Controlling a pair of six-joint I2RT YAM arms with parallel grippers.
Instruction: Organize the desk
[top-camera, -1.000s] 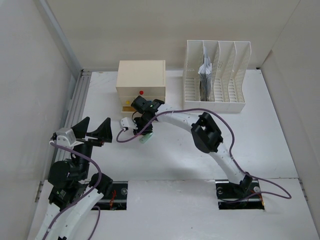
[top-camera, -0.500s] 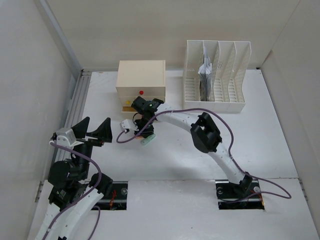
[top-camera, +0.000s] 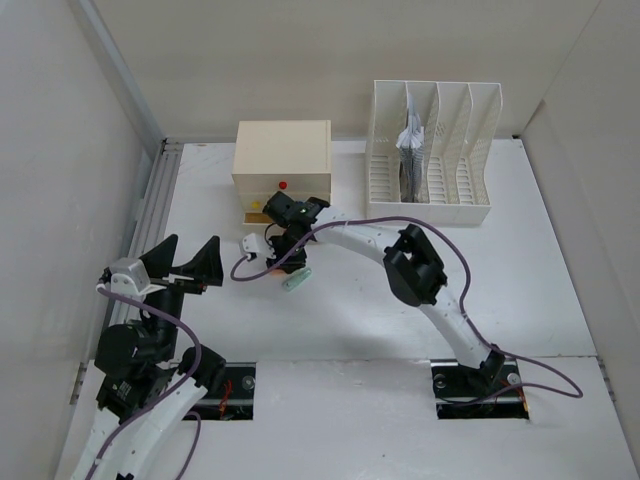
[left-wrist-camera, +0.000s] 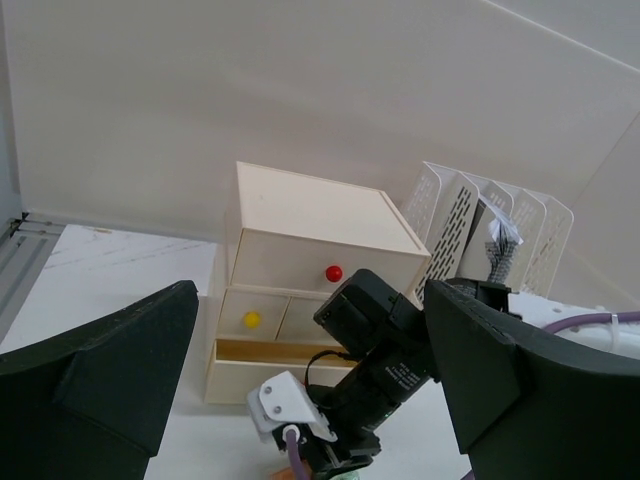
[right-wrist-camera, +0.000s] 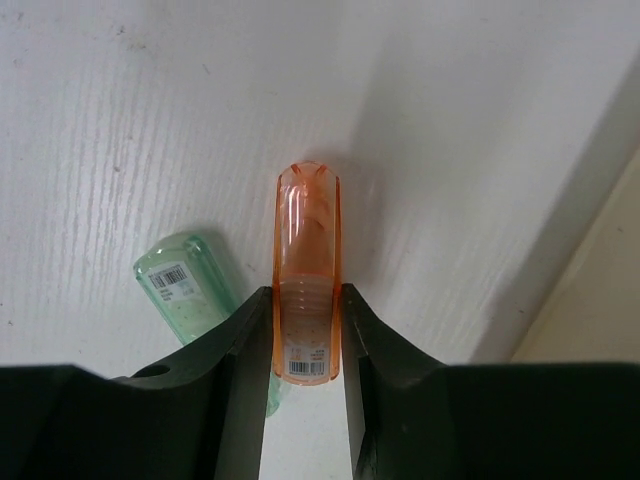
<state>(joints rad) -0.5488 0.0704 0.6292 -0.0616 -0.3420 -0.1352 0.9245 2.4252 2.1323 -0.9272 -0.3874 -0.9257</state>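
Note:
The white desk (top-camera: 380, 300) carries two small translucent cases. My right gripper (right-wrist-camera: 305, 300) points down in front of the cream drawer box and is shut on the orange case (right-wrist-camera: 307, 230), gripping its labelled end. The case's rounded end is close to the desk (right-wrist-camera: 150, 150). The green case (right-wrist-camera: 185, 290) lies on the desk just left of it, and it also shows in the top view (top-camera: 293, 282). From above, the right gripper (top-camera: 284, 262) hides the orange case. My left gripper (top-camera: 185, 262) is open and empty, raised at the left. Its fingers (left-wrist-camera: 110, 370) frame the drawer box.
The cream drawer box (top-camera: 283, 160) stands at the back with its bottom drawer (left-wrist-camera: 270, 365) pulled open. A white slotted file rack (top-camera: 430, 150) holding papers stands at the back right. A grey rail (top-camera: 150, 215) runs along the left edge. Two dark cutouts (top-camera: 225, 385) hold the arm bases.
My right wrist has shifted only slightly over the two cases and my right gripper has closed on the orange one. The green case has shifted slightly to the right. The left arm has barely moved.

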